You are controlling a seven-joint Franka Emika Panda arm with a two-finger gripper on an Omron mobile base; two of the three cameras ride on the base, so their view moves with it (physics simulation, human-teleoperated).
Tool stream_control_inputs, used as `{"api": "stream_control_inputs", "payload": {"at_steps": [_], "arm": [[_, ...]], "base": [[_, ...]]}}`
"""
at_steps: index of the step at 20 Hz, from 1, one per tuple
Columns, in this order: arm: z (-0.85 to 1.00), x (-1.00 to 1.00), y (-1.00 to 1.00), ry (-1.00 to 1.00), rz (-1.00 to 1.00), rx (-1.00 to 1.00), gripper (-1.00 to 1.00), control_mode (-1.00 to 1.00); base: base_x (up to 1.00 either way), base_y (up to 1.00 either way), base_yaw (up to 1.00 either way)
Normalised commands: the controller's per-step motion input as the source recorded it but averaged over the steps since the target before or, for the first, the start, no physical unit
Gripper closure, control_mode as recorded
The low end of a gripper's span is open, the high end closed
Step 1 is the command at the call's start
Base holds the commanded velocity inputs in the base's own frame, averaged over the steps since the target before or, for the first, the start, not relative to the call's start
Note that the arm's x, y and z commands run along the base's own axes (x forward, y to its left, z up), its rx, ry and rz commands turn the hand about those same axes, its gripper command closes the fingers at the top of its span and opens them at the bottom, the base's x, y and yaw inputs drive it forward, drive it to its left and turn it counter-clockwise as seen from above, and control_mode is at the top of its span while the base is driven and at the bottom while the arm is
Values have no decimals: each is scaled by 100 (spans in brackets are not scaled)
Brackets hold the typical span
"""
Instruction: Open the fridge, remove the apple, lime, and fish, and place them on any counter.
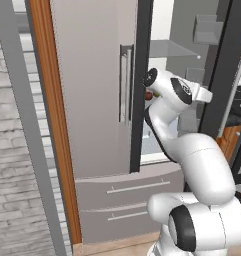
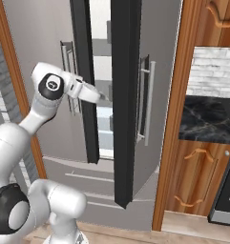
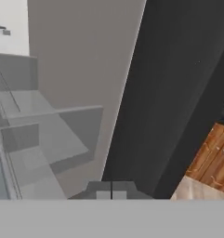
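You have the fridge [image 1: 97, 90] ahead, right door swung out, left door closed, grey shelves [image 3: 53, 139] showing inside. The gripper [image 3: 112, 191] sits in the gap, jaws clenched on nothing. A dark red apple [image 1: 148, 95] peeks beside the wrist.

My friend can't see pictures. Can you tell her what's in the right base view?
A white robot arm reaches its shut gripper into the gap of a tall grey fridge whose right door stands partly open. A black marble counter sits to the right.
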Motion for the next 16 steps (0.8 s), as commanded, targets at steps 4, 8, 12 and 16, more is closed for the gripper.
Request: {"api": "stream_control_inputs", "payload": {"at_steps": [4, 8, 12, 16], "arm": [[0, 0, -62, -2, -12, -8, 100, -100], [0, 0, -76, -1, -15, -3, 100, -100], [0, 0, -80, -1, -14, -1, 100, -100], [0, -44, -95, 0, -17, 0, 100, -100]], "base": [[0, 0, 0], [0, 0, 0], [0, 0, 0], [0, 0, 0]]}}
